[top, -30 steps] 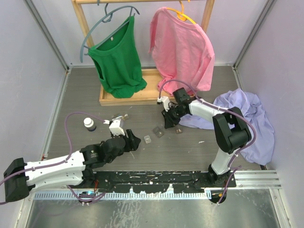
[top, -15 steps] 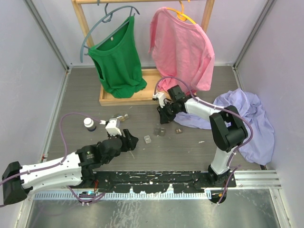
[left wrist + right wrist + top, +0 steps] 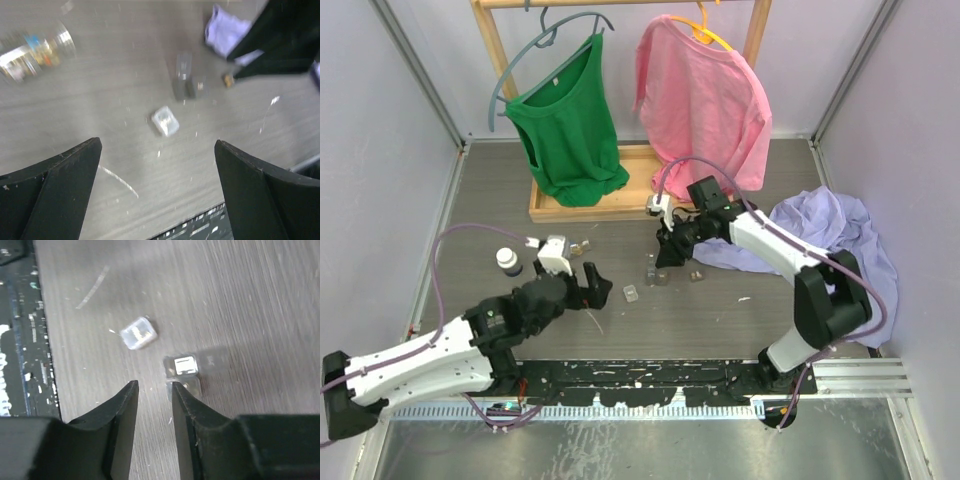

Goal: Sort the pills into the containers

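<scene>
A clear tub (image 3: 631, 293) was seen lying on the grey table (image 3: 520, 205), near the middle of the top view. A pair of dark tubs (image 3: 655, 277) was set side by side at 2 o'clock from it, near it but apart. A small brown tub (image 3: 696, 274) was placed at 3 o'clock from that pair, also apart.

The right gripper (image 3: 665, 257) was held just beside the pair, at 1 o'clock from it. In its wrist view the fingers (image 3: 117, 415) were parted by only a narrow gap, and nothing was held between them. One tub of the pair (image 3: 182, 365) was shown whole. The other was partly hidden at a fingertip, and contact could not be judged. The clear tub (image 3: 137, 333) lay at 10 o'clock from them.

The left gripper (image 3: 592, 290) was held at 9 o'clock from the clear tub, near it. Its fingers (image 3: 50, 195) were spread wide apart with nothing between them, and the clear tub (image 3: 165, 120) lay ahead of the gap.

A white-capped bottle (image 3: 507, 261) stood at 10 o'clock from the left gripper, well apart from the tubs. A lavender cloth (image 3: 840, 240) was heaped at 3 o'clock on the table. A green shirt (image 3: 568, 130) and a pink shirt (image 3: 705, 95) were hung on a wooden rack (image 3: 610, 208) at 12 o'clock.
</scene>
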Controlling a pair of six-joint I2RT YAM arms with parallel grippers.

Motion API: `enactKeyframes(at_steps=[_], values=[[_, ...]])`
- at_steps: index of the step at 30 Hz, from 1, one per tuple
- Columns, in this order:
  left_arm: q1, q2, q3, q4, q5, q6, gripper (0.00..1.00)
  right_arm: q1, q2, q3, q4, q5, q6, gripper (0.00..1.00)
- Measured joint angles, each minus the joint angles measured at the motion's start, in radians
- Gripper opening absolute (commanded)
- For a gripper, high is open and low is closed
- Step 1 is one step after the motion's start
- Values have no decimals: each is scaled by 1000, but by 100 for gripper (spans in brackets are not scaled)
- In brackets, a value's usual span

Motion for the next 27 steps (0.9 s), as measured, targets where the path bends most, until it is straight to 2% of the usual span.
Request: enactKeyframes(at_steps=[2, 6, 7, 10, 14, 19, 24, 27], values=[[77, 9, 87, -46, 58, 50, 98, 0, -60, -5, -13, -61, -37, 54], [384, 68, 257, -84, 274, 111, 98, -5, -162, -19, -12, -169, -91, 80], [467, 93, 292, -108, 336, 126, 98, -5, -180, -27, -11, -193, -107, 84], [605, 173, 380, -185, 456, 171, 98, -6, -195, -34, -17, -252, -169, 96], [657, 255, 455, -281, 531, 293, 98, -6, -184, 5, -140, -331, -349, 97], [663, 288, 481, -356, 501, 536, 98, -6, -166, 89, -256, -425, -529, 97], [680, 325, 481, -397, 413, 734, 98, -6, -167, 1, -285, -436, -608, 97], [696, 396, 495, -423, 398, 795, 98, -6, -167, -49, -287, -412, -612, 97]])
